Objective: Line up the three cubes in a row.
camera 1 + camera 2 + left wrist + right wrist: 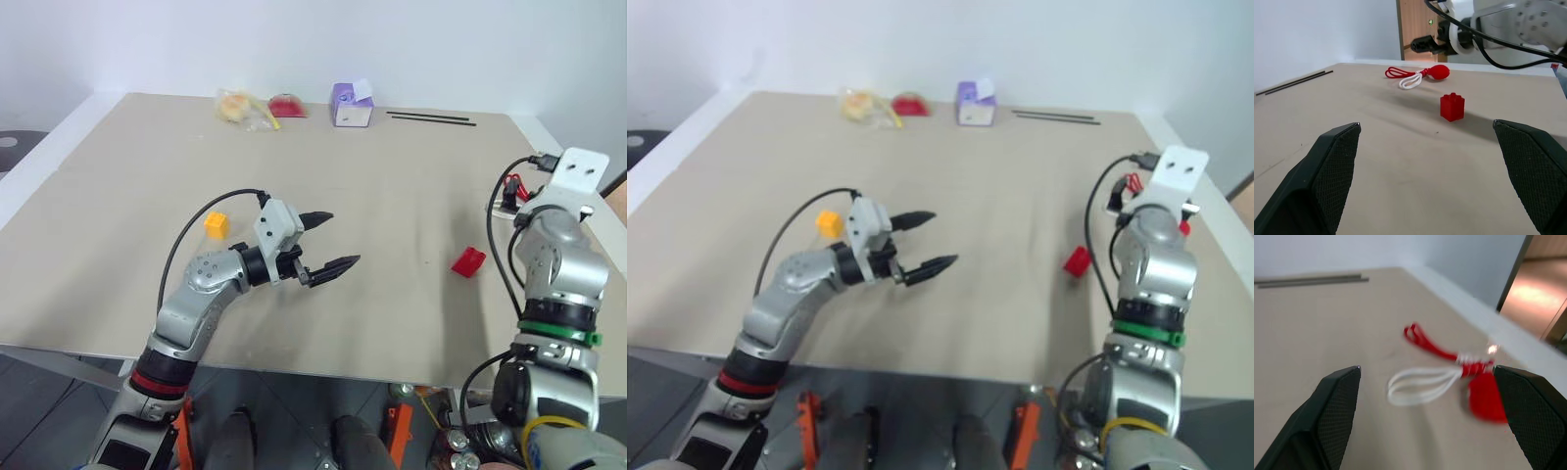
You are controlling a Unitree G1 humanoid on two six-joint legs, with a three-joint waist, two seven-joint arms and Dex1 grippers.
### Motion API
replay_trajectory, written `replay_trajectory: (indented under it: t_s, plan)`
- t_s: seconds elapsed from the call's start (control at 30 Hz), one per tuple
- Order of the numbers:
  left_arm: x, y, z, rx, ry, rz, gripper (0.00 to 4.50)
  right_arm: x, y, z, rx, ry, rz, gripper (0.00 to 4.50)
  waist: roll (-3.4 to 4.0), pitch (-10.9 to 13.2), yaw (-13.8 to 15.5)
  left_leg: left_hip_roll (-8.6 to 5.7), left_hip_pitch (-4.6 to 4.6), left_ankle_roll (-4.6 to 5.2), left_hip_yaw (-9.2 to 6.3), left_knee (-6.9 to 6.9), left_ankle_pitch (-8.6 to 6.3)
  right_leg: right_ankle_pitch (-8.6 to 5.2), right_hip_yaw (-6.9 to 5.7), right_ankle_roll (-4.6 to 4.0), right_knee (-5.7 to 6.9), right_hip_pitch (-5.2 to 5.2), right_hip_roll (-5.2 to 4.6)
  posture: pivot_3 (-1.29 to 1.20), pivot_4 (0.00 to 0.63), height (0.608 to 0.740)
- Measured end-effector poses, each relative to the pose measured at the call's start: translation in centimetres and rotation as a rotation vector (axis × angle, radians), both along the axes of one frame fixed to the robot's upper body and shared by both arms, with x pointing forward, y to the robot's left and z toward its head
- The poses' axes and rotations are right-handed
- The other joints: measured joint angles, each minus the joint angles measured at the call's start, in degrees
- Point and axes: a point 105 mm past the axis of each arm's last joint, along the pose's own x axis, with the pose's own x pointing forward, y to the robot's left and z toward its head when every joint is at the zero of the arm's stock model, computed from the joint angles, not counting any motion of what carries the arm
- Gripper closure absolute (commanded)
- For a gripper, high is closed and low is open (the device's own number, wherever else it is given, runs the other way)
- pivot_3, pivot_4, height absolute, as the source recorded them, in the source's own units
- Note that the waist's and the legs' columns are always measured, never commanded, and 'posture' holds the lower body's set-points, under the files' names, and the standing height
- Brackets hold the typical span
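A: While the left gripper (328, 242) hangs over the middle of the surface (392, 176), how do its jaws stand?

B: Spread wide, nothing between them. They point across toward the red cube (468, 260), which sits alone on the surface well clear of them.

A: And the right gripper (1430, 421)?

B: Its jaws are spread too and hold nothing. In the right wrist view they frame a red bulb (1486, 396) with a red-and-white cord (1425, 382), lying near the right edge of the surface.

A: Where are the other cubes?

B: The orange-yellow cube (217, 226) lies just behind the left arm, far from the red one. I cannot make out a green cube.

A: Anything else?

B: Along the far edge: a purple-and-white box (351, 105), a crumpled clear bag (238, 107), something red (287, 105) beside it, and two thin dark rods (431, 118).
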Motion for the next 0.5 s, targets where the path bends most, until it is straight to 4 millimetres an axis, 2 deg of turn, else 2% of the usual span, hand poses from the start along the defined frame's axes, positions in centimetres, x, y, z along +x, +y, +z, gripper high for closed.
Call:
replay_trajectory:
  t_s: [0.1,0.3,0.5]
  plan:
    - [-0.3,0.0,-0.2,0.01,0.001,-0.021,0.0,-0.9,2.6,-0.8,0.067,0.057,0.03,0.03,0.03,-0.02,-0.02,0.0,0.01,0.04,-0.02,0.0,0.03,0.0,0.0,0.0,0.02,-0.02,0.01,0.0,0.15,0.74]
    - [-0.7,0.0,-0.1,0.008,-0.001,-0.05,0.0,-2.2,5.9,-2.4,0.15,0.149,0.098,0.03,0.04,-0.02,-0.05,0.0,0.02,0.17,-0.03,0.0,0.11,0.02,-0.01,-0.01,0.01,-0.01,0.01,0.0,0.15,0.74]
    - [-0.9,0.0,0.1,0.004,-0.008,-0.053,0.0,-3.1,6.6,-4.1,0.188,0.233,0.097,0.03,0.05,-0.02,-0.04,0.0,0.01,0.21,-0.02,0.0,0.13,0.03,-0.01,-0.03,0.01,0.0,0.0,0.0,0.15,0.74]
